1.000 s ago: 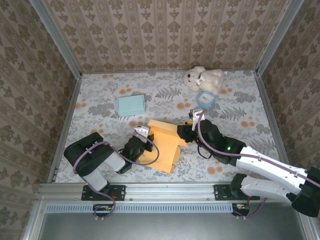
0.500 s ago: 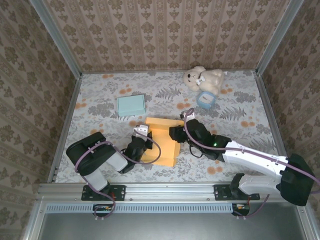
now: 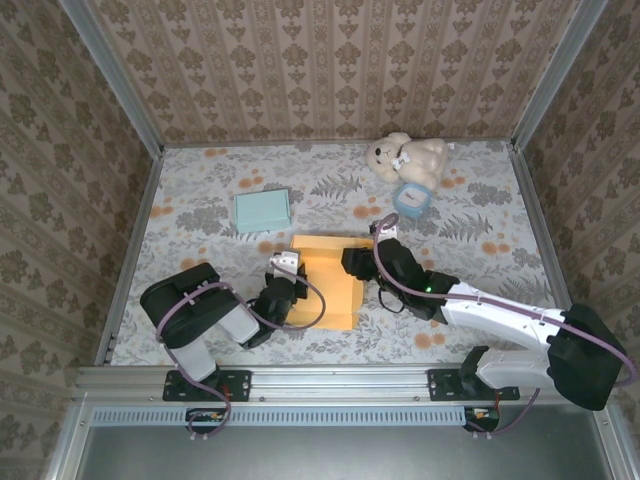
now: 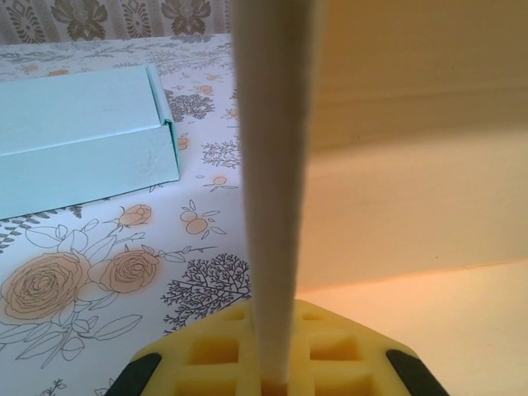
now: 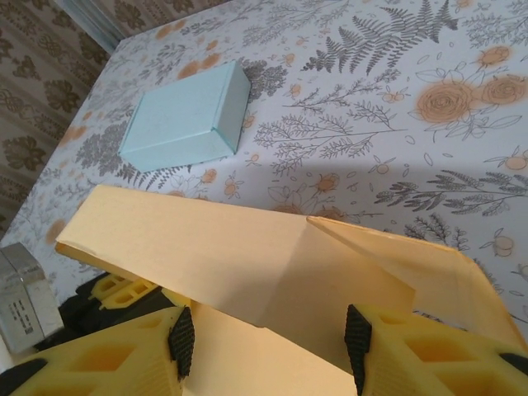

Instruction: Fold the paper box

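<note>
The left gripper (image 3: 292,290) is clenching one edge of the paper box (image 3: 325,295), and its wrist view is showing the thin cream edge of the card running upright between its fingers. The right gripper (image 5: 268,338) is working on the side of the sheet farther from the blue box (image 3: 262,209). Its jaws are standing apart with a creased flap lying loose between them, not pinched.

The paper box is lying toward the arms from the blue box and slightly to its right, apart from it. A second ago one panel was hanging tilted and reaching farther from the blue box. Now the sheet is sitting flatter and squarer, and the right gripper has moved in over it while its jaws are widening. I judge that a fold has just been pressed down and is being let go, with most of the forming still ahead.

The card is matte orange-yellow, stiff but thin, and is showing a sharp diagonal crease. The blue box is a closed carton with crisp corners. The table cover (image 3: 480,200) is printed with ferns and roses.
</note>
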Robot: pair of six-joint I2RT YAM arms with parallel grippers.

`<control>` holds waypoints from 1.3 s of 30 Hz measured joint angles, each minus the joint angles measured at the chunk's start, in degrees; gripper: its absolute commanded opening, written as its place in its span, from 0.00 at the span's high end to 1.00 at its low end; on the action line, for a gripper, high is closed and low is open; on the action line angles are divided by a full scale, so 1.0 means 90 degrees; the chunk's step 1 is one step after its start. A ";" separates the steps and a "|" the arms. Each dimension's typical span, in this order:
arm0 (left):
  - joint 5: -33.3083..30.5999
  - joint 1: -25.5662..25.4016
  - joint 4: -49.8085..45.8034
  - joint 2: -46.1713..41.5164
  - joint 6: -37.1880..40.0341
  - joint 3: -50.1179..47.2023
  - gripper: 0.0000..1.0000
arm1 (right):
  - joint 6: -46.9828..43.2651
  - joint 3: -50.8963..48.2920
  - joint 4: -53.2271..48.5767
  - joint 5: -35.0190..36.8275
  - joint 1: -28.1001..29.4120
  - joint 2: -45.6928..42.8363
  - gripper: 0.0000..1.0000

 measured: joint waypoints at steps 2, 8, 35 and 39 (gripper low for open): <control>-0.0041 -0.0041 0.0049 0.0068 -0.0022 0.0034 1.00 | 0.0051 -0.0104 0.0308 -0.0177 -0.0017 0.0085 0.45; -0.0189 -0.0172 0.0214 0.0255 -0.0100 0.0143 1.00 | 0.0165 -0.0228 0.1132 -0.0865 -0.0066 0.0435 0.45; -0.0466 -0.0199 -0.1353 -0.0155 -0.0549 0.0495 1.00 | -0.0644 -0.1025 0.1350 -0.0537 -0.1061 0.1069 0.39; -0.0466 -0.0199 -0.1377 -0.0155 -0.0580 0.0495 1.00 | -0.0627 -0.1025 0.1647 -0.0707 -0.1100 0.1479 0.39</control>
